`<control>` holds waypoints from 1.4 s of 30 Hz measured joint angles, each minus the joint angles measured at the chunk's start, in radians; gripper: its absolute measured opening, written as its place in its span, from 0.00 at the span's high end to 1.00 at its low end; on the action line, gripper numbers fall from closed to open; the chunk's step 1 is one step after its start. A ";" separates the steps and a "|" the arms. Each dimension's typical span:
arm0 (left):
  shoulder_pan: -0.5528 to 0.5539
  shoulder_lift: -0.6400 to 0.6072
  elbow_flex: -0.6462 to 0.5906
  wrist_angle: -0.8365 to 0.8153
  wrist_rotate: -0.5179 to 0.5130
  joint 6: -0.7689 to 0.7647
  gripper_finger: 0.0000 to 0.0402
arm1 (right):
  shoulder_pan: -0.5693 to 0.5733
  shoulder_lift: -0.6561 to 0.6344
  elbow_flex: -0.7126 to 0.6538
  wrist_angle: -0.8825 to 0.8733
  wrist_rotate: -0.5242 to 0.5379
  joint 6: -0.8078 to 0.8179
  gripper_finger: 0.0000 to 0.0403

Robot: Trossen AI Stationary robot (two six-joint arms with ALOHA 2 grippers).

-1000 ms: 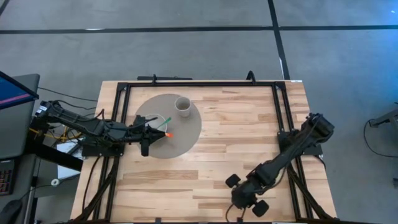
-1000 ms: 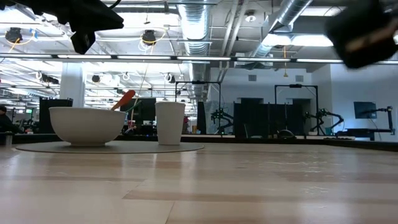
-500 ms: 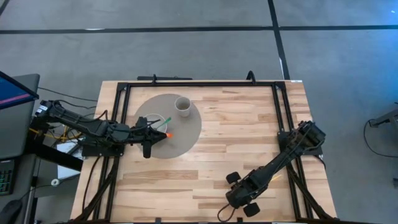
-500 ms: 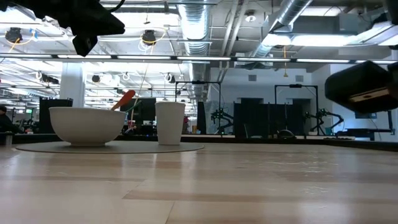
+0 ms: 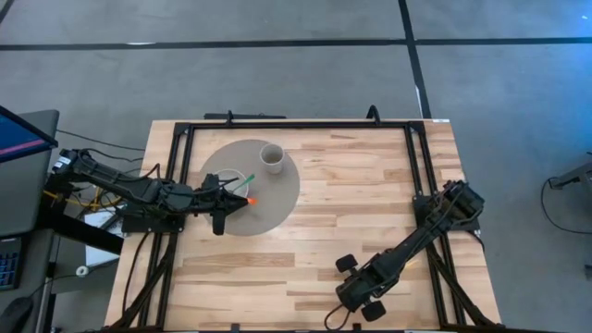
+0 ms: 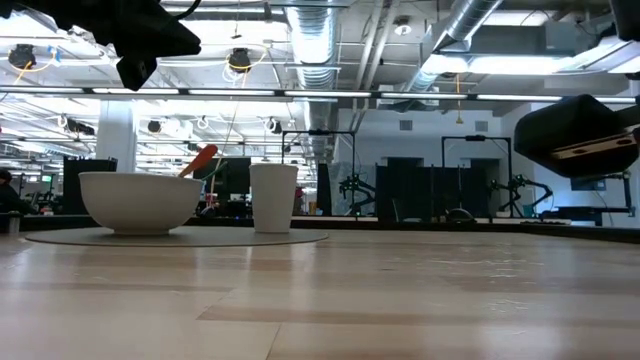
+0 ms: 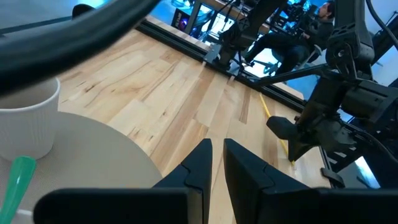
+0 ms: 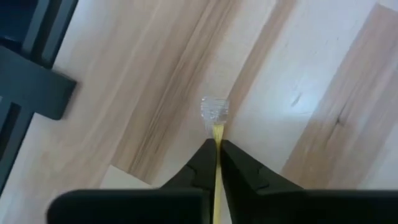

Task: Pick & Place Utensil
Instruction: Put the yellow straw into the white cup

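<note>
high view: the left gripper (image 5: 218, 225) hangs over the near edge of the round grey mat (image 5: 277, 199), right by the white bowl (image 5: 231, 181) that already has a green utensil and an orange one (image 5: 248, 188) in it. The ribbed white paper cup (image 5: 271, 158) sits farther back on the mat. The right gripper (image 5: 363, 294) is low near the front of the light wooden counter (image 5: 370, 185), well apart from the mat.

low view: bowl and cup stand side by side on the mat, orange tip poking up over the bowl rim. Right arm's dark body hangs at the far edge.

left wrist view: left gripper's fingers sit nearly together with nothing between them, so basically closed and empty.

right wrist view: right gripper is pinched on a thin yellow-handled utensil with a clear head (image 8: 215, 112), still down on the counter.

doing it well: I'd keep the pinch firm and the handle steady, swing across to the mat with enough height to clear the rims, and only let go once the clear head is inside.

vs. earlier: since a second ago the right arm has pulled in and shifted slightly toward the left; left arm has barely moved.
</note>
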 joint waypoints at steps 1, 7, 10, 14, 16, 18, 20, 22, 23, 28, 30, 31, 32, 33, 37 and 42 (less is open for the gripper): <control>0.000 0.000 0.000 0.000 0.000 0.000 0.90 | -0.003 -0.003 0.003 -0.002 -0.003 -0.014 0.96; 0.000 0.000 0.000 0.002 0.000 0.000 0.90 | -0.063 -0.031 0.052 0.001 0.098 -0.216 0.99; 0.000 0.000 0.000 0.005 0.000 0.000 0.90 | -0.115 -0.070 0.085 0.007 0.274 -0.338 0.99; 0.000 0.000 0.000 0.004 0.000 0.007 0.90 | -0.198 -0.121 0.117 0.071 0.578 -0.441 0.99; 0.000 0.000 0.000 0.004 -0.001 0.030 0.90 | -0.242 -0.159 0.127 0.160 0.726 -0.501 1.00; 0.000 0.000 0.000 0.004 -0.001 0.047 0.90 | -0.279 -0.207 0.128 0.256 0.832 -0.579 1.00; 0.000 0.000 0.000 0.004 -0.010 0.054 0.90 | -0.310 -0.262 0.128 0.392 0.875 -0.664 1.00; 0.000 0.000 0.000 0.005 -0.035 0.056 0.90 | -0.337 -0.329 0.128 0.544 0.873 -0.724 1.00; 0.000 0.000 0.000 0.006 -0.045 0.057 0.90 | -0.352 -0.364 0.128 0.622 0.858 -0.739 1.00; 0.000 0.000 0.000 0.007 -0.056 0.100 0.90 | -0.484 -0.503 0.130 0.852 0.514 -0.737 1.00; 0.000 0.000 0.000 0.010 -0.057 0.105 0.90 | -0.567 -0.518 0.130 0.895 0.330 -0.686 1.00; 0.000 0.000 0.000 0.011 -0.057 0.105 0.90 | -0.609 -0.516 0.131 0.912 0.256 -0.659 1.00; 0.000 0.000 0.000 0.013 -0.058 0.105 0.90 | -0.649 -0.506 0.131 0.922 0.201 -0.637 1.00; 0.000 0.000 0.000 0.015 -0.058 0.105 0.90 | -0.689 -0.483 0.131 0.948 0.161 -0.616 1.00; 0.000 0.000 0.000 0.018 -0.058 0.109 0.90 | -0.816 -0.341 0.128 1.086 0.049 -0.525 1.00; 0.000 0.000 0.000 0.017 -0.058 0.109 0.90 | -0.919 -0.180 0.128 1.416 -0.071 -0.453 1.00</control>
